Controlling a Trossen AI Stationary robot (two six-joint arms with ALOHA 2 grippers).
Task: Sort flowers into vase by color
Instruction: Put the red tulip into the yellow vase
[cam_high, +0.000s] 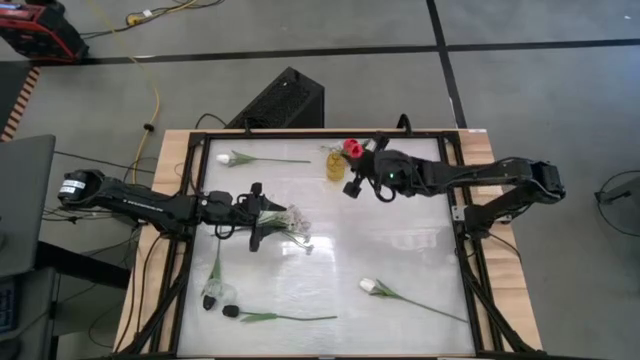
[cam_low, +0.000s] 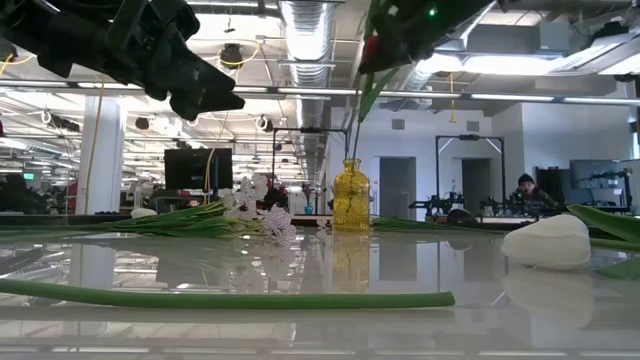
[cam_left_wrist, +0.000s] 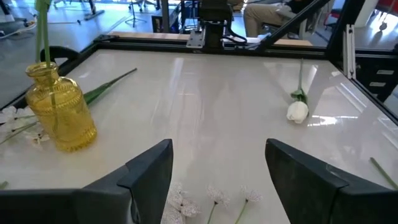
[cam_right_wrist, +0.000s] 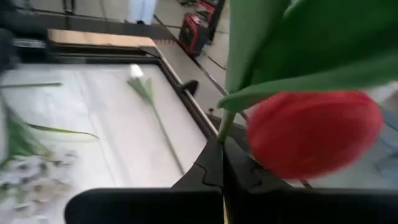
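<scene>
The red tulip (cam_high: 352, 148) stands over the yellow-amber vase (cam_high: 335, 166) near the table's far edge, its bud (cam_right_wrist: 311, 134) close to the right wrist camera. My right gripper (cam_high: 362, 158) is shut on its stem. The low view shows that stem (cam_low: 357, 120) rising from the vase (cam_low: 350, 195) up to the gripper. My left gripper (cam_high: 262, 215) hangs open above the spray of tiny white blossoms (cam_high: 292, 220). The spray lies flat at mid-table, with blossoms (cam_left_wrist: 211, 198) below the gap between the fingers (cam_left_wrist: 146, 177), untouched. My right gripper pinches the red tulip's stem (cam_right_wrist: 225, 127) just below the bud, between its two shut fingers (cam_right_wrist: 205, 171). It comes from the table's right, roughly level, across the stem. The tulip stands nearly upright, with its lower stem (cam_low: 353, 165) inside the vase's neck.
A white tulip (cam_high: 225, 158) lies at the far left. Another white tulip (cam_high: 370, 287) lies near right, and two black tulips (cam_high: 231, 311) near left. Black frame rails (cam_high: 458, 215) edge the table. A seated person (cam_low: 527, 195) is in the room beyond.
</scene>
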